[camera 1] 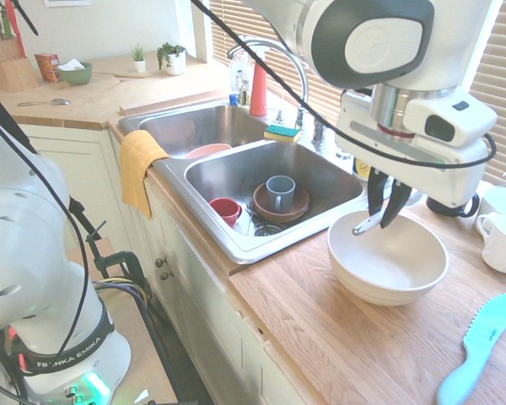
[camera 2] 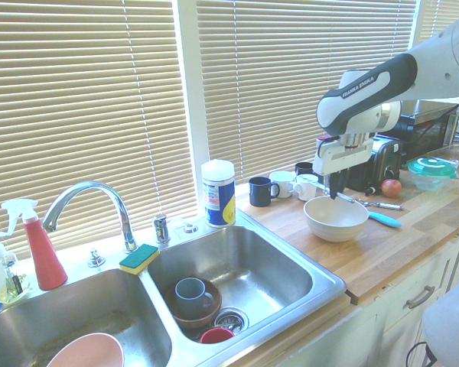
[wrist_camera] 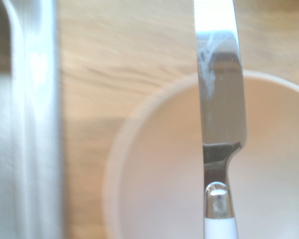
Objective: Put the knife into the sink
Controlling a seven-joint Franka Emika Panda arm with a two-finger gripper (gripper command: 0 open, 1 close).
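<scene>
My gripper (camera 1: 386,205) hangs just above the cream bowl (camera 1: 388,270) on the wooden counter, shut on the knife (camera 1: 368,224). The knife's silvery end pokes out below the fingers, tilted down over the bowl. In the wrist view the knife's shiny blade (wrist_camera: 221,99) runs across the bowl (wrist_camera: 164,189) and out over the counter, its white handle at the picture's bottom edge. The double-basin steel sink (camera 1: 236,246) lies left of the bowl in the first exterior view. The second exterior view shows the gripper (camera 2: 335,189) over the bowl (camera 2: 336,222), right of the sink (camera 2: 321,279).
The near basin holds a grey mug (camera 1: 280,192) in a brown bowl and a red cup (camera 1: 226,209). A yellow towel (camera 1: 137,164) drapes over the sink's front edge. A teal plastic knife (camera 1: 481,346) lies on the counter past the bowl. White mugs (camera 1: 502,228) stand behind it.
</scene>
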